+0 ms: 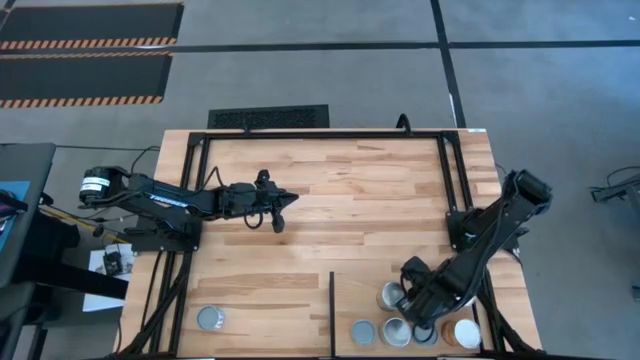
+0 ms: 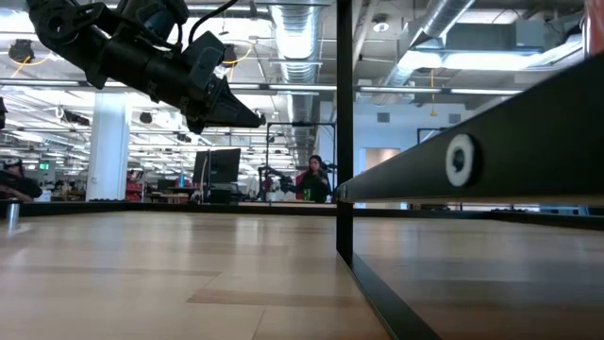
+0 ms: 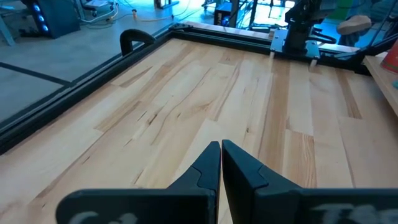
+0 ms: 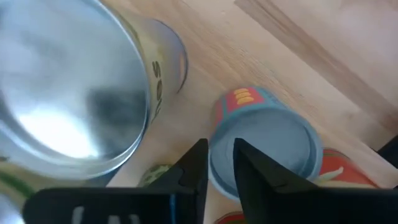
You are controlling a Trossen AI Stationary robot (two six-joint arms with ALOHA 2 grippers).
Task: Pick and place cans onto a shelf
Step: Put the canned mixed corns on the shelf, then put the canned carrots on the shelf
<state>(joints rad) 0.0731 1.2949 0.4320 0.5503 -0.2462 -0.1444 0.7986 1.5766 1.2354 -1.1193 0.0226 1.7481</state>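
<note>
Several cans stand in a cluster at the table's near right, among them ones with silver tops [image 1: 363, 332] [image 1: 397, 332] and one with a white top [image 1: 467, 333]. One more can [image 1: 210, 318] stands alone at the near left, across the thin black divider bar [image 1: 332, 305]. My right gripper [image 1: 412, 292] hangs over the cluster. Its fingers are a narrow gap apart [image 4: 219, 155], just above the rim of a blue-labelled can [image 4: 267, 149]. A big silver can top [image 4: 62, 81] is close beside it. My left gripper [image 1: 290, 200] is shut and empty above the mid-table [image 3: 221, 149].
A black metal frame [image 1: 320, 133] runs round the wooden table, with upright posts [image 2: 344, 132] and a rail on the right side [image 1: 447, 180]. A red-orange can [image 4: 342, 171] stands right behind the blue one. The cans in the cluster stand close together.
</note>
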